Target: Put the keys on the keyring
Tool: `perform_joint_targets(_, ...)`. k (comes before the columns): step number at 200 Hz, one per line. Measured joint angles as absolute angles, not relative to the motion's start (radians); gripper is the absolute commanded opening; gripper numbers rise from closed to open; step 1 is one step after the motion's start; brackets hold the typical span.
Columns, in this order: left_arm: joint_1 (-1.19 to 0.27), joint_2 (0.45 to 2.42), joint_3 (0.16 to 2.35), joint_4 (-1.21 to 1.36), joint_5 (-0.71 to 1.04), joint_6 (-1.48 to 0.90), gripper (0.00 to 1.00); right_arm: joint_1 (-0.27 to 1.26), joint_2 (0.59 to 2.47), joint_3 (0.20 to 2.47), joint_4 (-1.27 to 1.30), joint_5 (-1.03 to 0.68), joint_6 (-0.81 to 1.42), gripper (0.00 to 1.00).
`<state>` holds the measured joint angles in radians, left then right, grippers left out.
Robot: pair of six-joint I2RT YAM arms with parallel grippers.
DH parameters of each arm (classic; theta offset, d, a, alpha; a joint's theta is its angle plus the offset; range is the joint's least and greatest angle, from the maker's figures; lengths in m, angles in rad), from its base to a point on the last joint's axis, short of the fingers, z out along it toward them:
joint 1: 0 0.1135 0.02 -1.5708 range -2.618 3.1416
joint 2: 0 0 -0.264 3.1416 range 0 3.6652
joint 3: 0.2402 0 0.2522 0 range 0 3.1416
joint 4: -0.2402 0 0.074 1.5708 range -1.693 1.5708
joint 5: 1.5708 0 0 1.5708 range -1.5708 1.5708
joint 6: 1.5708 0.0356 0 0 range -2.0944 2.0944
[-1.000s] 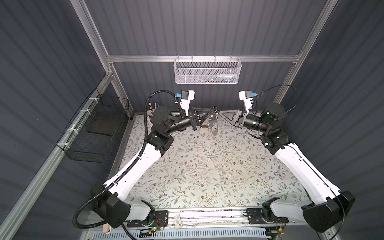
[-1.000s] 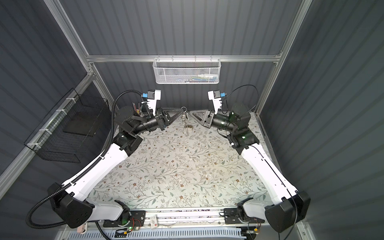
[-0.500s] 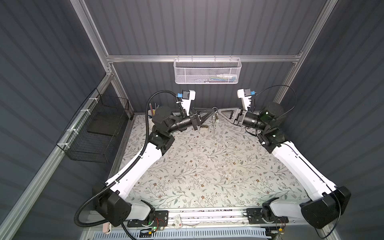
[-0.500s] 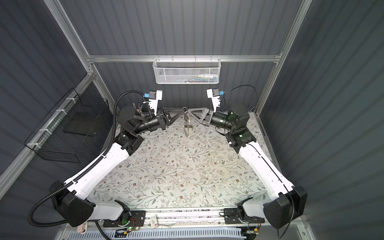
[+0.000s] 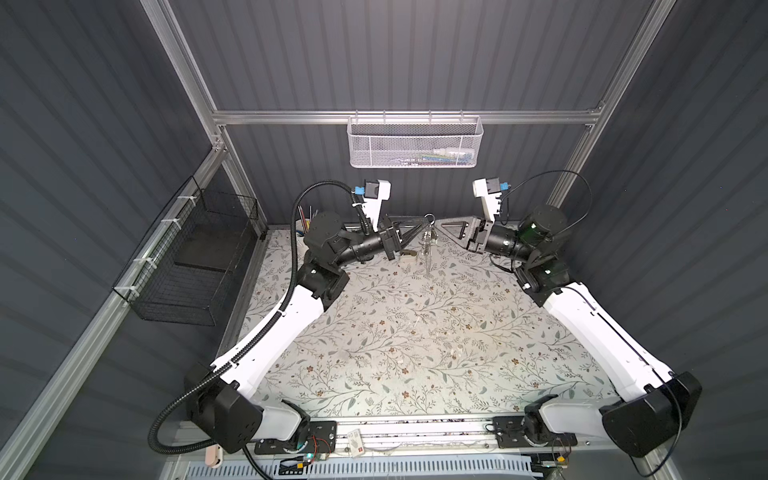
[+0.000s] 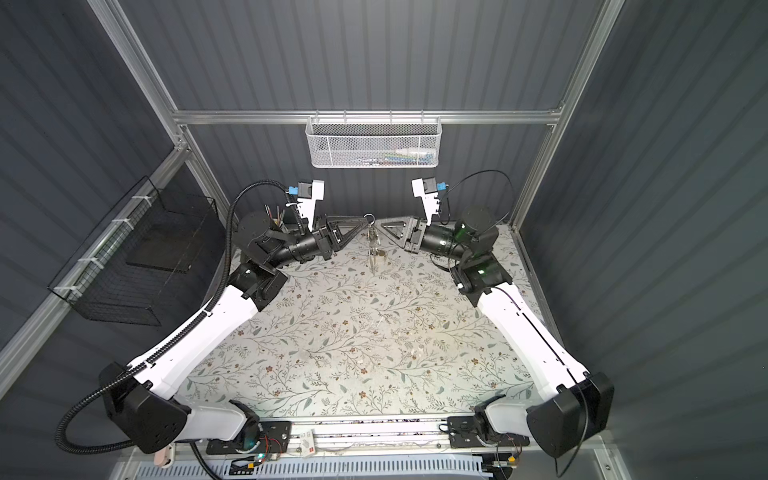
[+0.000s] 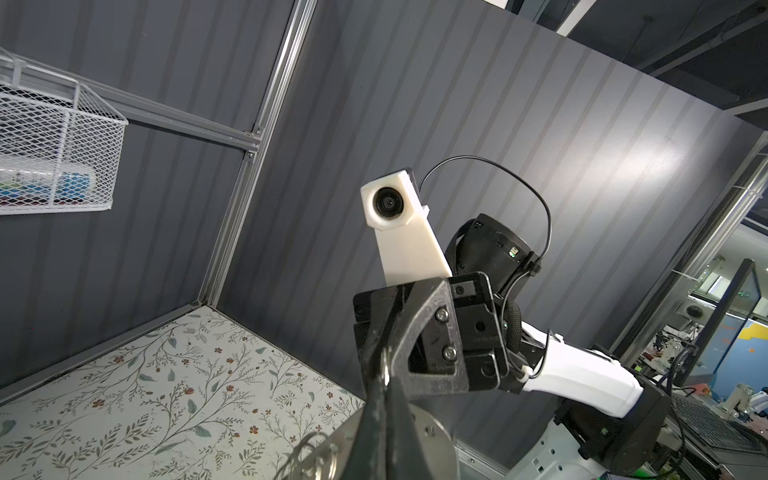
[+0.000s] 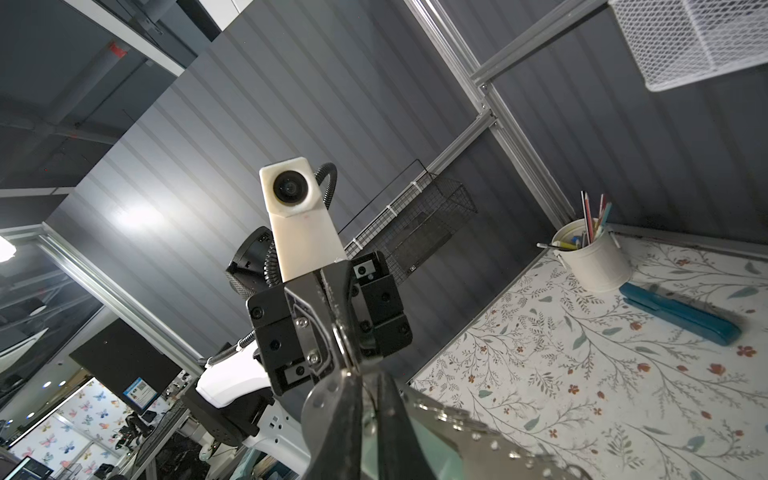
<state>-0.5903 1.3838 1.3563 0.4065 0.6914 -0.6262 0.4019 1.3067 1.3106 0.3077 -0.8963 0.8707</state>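
Keyring (image 5: 427,248) dangles from the tightly closed left gripper (image 5: 421,225); right gripper (image 5: 443,224) sits just beside it, and I cannot tell whether it is closed.

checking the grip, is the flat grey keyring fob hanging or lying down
Hanging: the flat grey keyring fob dangles from the shut left gripper.

No text, label, brand or number is legible anywhere.

tablecloth (image 5: 415,353): pale, leafy floral | mesh basket (image 5: 415,145): white | wire basket (image 5: 195,266): black | case (image 8: 681,318): teal
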Motion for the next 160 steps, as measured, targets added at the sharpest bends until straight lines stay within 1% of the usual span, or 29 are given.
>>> perform_joint_targets(37,-0.590,1.385,1.356,0.406,0.691,-0.626,0.00,0.402,1.307,1.311,0.308,-0.899,0.872,0.05)
perform_joint_targets(60,-0.590,1.385,1.357,0.406,0.691,-0.626,0.00,0.402,1.309,1.311,0.308,-0.902,0.872,0.05)
perform_joint_targets(147,-0.581,1.392,1.357,0.410,0.687,-0.652,0.00,0.414,1.338,1.311,0.326,-0.908,0.872,0.07)
perform_joint_targets(160,-0.579,1.393,1.357,0.413,0.687,-0.653,0.00,0.415,1.343,1.316,0.326,-0.908,0.872,0.09)
